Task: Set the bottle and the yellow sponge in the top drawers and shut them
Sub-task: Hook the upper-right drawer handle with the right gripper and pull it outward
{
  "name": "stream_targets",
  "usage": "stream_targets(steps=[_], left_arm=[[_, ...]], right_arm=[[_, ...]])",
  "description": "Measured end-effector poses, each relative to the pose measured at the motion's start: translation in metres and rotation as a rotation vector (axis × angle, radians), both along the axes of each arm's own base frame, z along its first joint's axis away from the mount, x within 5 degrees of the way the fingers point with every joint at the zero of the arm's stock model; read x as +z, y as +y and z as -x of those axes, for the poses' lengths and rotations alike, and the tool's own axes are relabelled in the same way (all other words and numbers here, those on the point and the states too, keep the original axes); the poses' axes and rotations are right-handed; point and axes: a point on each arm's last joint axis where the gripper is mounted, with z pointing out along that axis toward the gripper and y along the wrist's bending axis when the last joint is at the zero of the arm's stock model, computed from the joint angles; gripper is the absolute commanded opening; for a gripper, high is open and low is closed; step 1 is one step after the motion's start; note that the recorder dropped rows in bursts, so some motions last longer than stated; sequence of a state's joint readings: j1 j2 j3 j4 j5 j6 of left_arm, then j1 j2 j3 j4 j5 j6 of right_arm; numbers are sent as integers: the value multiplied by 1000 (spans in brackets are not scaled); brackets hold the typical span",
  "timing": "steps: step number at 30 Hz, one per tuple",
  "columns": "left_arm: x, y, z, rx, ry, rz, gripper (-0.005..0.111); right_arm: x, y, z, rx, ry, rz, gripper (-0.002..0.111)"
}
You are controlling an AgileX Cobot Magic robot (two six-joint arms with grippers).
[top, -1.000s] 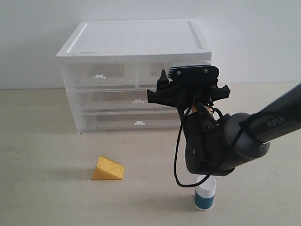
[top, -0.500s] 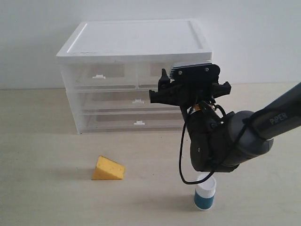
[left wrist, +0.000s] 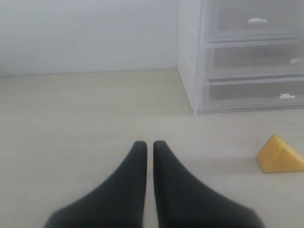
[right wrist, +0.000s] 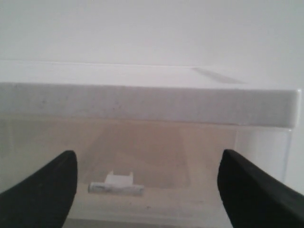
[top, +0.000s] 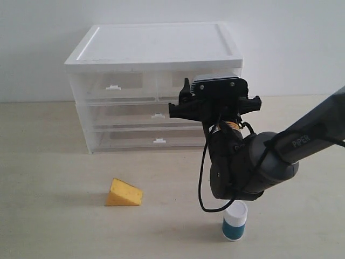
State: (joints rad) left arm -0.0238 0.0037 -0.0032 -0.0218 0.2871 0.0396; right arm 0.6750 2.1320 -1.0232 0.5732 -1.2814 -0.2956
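My right claw (right wrist: 147, 166) wide, empty. Top drawer (right wrist: 199, 156) ahead looks light, thin plastic; I'd pinch its small stiff tab (right wrist: 116, 184).

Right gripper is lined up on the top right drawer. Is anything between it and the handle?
Nothing visible. In the right wrist view the open right gripper faces the shut top right drawer directly. The drawer's tab handle shows unobstructed in the gap between the fingers.
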Motion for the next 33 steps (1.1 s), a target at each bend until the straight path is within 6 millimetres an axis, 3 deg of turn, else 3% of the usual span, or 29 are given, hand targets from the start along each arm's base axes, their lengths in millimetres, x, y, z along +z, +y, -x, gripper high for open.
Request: stream_targets(steps=[3,6,9,13,26,33], left_arm=[[0,0,0,0,0,0,4],[0,0,0,0,0,0,4],[0,0,0,0,0,0,4],[0,0,0,0,0,0,4],[0,0,0,0,0,0,4],[0,0,0,0,0,0,4]], right_arm=[[0,0,0,-1,0,0,73],[0,0,0,-3,2,3,59],[-1,1,0,5,16,9,38],[-4,7,-1,55,48,28,-1],[-4,8,0,54,52,30,0],[-1,14,13,26,73,52,0]])
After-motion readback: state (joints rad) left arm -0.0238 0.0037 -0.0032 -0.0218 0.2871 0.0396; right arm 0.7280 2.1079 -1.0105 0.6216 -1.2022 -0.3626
